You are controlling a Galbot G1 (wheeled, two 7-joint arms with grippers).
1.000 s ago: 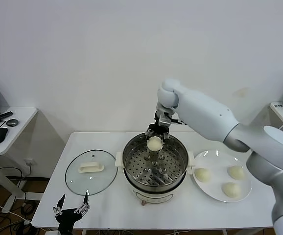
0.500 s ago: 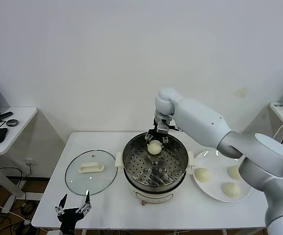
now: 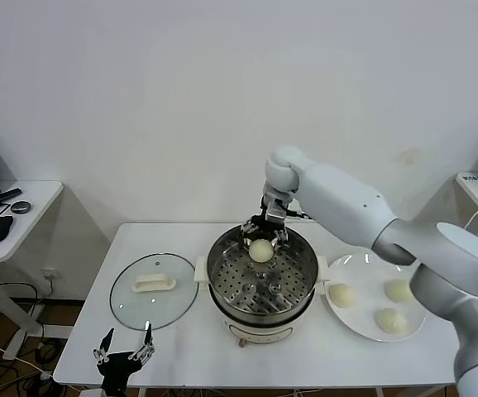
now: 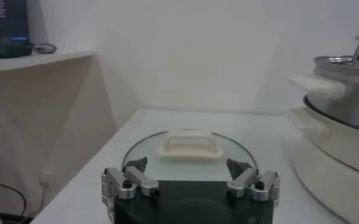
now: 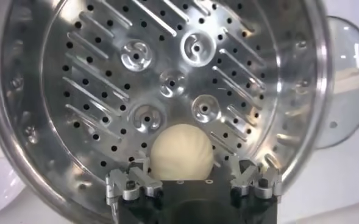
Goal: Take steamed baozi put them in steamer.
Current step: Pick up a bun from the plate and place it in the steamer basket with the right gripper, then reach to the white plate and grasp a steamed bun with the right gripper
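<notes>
The bun (image 3: 260, 250) has come down a little since a moment ago and now lies on the holed tray at the back of the steamer (image 3: 261, 309). The right gripper (image 3: 263, 231) hangs just above the bun, and its fingers (image 5: 135, 181) are spread wide, no longer pressing it. Three more buns (image 3: 341, 294) wait on the white plate (image 3: 361, 266) just right of the steamer. The glass lid (image 3: 153, 289) lies just left of the steamer. The left gripper (image 3: 123, 355), fingers wide apart, sits near the lid's front edge.

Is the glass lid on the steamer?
No. The lid lies flat on the table, beside the open steamer on the robot's left.
</notes>
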